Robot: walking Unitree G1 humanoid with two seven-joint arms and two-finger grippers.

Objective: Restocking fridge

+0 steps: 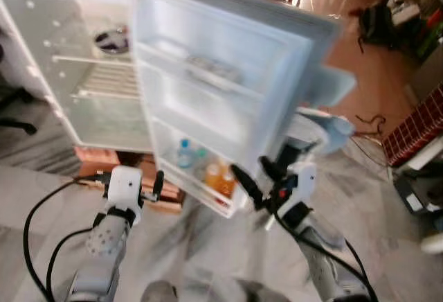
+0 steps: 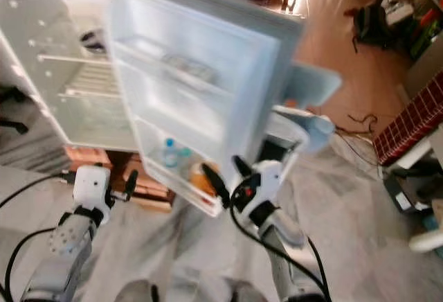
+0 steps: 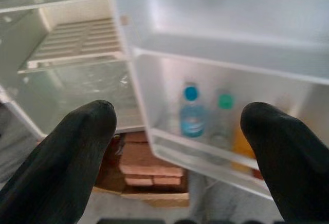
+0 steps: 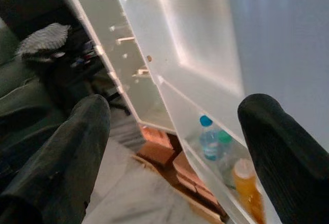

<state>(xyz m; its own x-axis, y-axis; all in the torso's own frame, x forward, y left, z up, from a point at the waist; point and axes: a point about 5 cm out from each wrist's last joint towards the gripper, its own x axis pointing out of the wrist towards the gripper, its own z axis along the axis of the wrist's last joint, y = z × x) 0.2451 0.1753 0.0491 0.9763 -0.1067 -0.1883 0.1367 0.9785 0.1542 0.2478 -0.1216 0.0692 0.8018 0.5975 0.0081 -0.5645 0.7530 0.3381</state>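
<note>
Grey marble floor (image 1: 387, 198); white fridge (image 1: 83, 94) stands open, door (image 1: 221, 87) shelf holding bottles (image 1: 184, 154). Left hand (image 1: 149, 188) and right hand (image 1: 255, 177) spread, empty.

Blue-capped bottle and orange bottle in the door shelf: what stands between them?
A green-capped bottle stands between the blue-capped bottle and the orange bottle, shown in both wrist views.

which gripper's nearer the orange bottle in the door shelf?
Right. The right gripper is open just beside the orange bottle; the left gripper, also open, is farther off to its left.
</note>
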